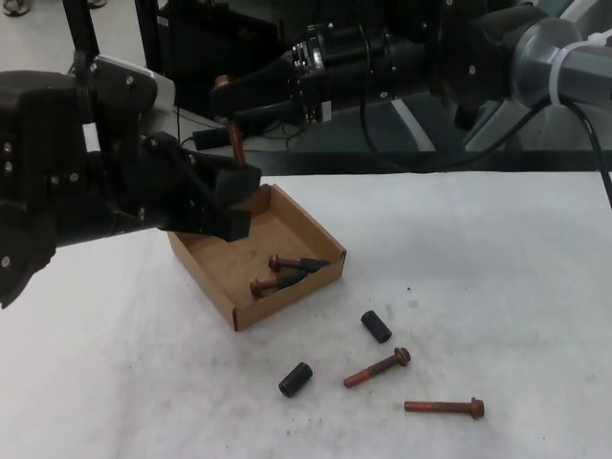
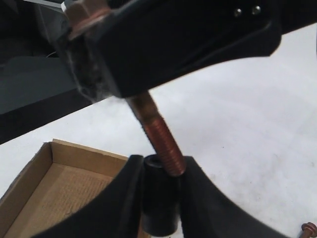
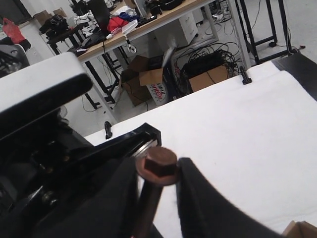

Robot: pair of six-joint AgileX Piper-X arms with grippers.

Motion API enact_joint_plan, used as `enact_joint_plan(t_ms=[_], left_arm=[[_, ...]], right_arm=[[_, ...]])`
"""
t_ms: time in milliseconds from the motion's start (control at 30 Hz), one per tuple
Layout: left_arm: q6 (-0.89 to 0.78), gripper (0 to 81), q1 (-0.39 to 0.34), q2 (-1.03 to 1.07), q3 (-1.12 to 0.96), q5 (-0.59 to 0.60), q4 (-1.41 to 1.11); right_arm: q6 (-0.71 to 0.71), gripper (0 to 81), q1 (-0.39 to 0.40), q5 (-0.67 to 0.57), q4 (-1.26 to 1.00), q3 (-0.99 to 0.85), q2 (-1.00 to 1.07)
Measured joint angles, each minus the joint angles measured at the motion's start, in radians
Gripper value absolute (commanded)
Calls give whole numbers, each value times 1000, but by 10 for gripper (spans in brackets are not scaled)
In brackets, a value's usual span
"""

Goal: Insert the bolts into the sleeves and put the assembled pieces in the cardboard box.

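The left hand (image 1: 236, 206) was clamped on a short black cylindrical sleeve (image 2: 157, 198), which stood upright with its bore facing up. The right hand (image 3: 157, 166) pinched a rust-coloured hex-head bolt (image 2: 159, 136) just under the head. The bolt's long axis was near vertical, with the threaded tip down at the sleeve's rim. Both hung over the open cardboard box's (image 1: 287, 308) far corner, near the white desk's (image 1: 497, 268) far edge. Two assembled pieces (image 1: 296, 263) (image 1: 275, 283) lay inside. Loose bolts (image 1: 377, 367) (image 1: 444, 407) and loose sleeves (image 1: 376, 326) (image 1: 295, 380) lay on open desk beside the box.

In the high view you're looking forward and down over the bench (image 1: 497, 287) from behind the robot. Your wrist cameras are sitting close up, both catching the same bolt (image 2: 159, 141), which the high view is showing toward ten o'clock.
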Motion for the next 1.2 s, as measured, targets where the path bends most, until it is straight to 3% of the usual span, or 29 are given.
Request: enact_joint_plan(t_ms=[267,867,1200], left_arm=[[-26,8,39,0,0,30,-13],[-32,8,42,0,2,57,-14],[-39,8,42,2,7,67,2]], right_arm=[[0,2,0,16,-23,0,0],[0,2,17,31,-6,-2,0],[-83,2,21,60,83,-9,-1]])
